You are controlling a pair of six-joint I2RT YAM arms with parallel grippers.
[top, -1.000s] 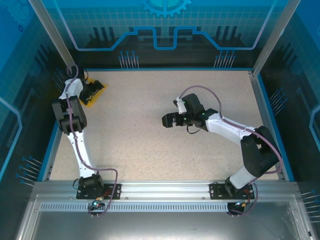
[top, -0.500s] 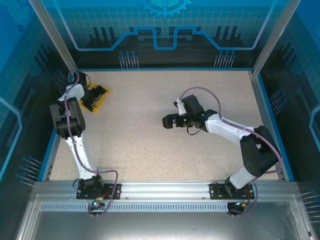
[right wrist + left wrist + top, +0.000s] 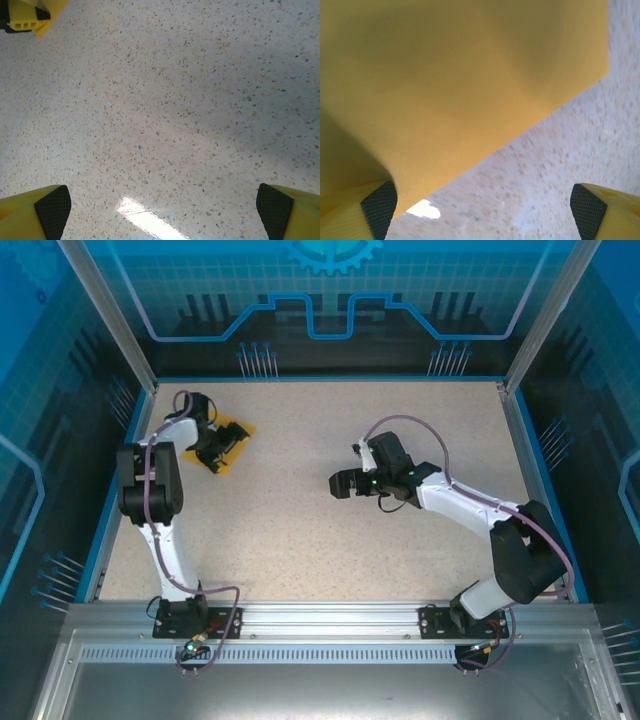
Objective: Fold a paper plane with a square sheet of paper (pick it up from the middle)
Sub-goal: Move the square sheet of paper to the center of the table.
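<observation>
Both left hand (image 3: 224, 447) and paper sheet (image 3: 240, 429) have shifted rightward.

You have no text, label, brand, number or sign to read in any view. The sheet (image 3: 445, 75) is blank, and the blue back panel (image 3: 330, 300) carries only line artwork and a gear outline, no lettering.

1. Left arm (image 3: 152, 490): rises from the near-left base, elbow folded, forearm reaching toward the far left.
2. Left gripper (image 3: 222, 446): angled toward the right, held low, jaws spread wide.
3. Right arm (image 3: 470, 502): stretched from the near-right base toward centre.
4. Right gripper (image 3: 343, 483): pointing left, jaws fully apart.
</observation>
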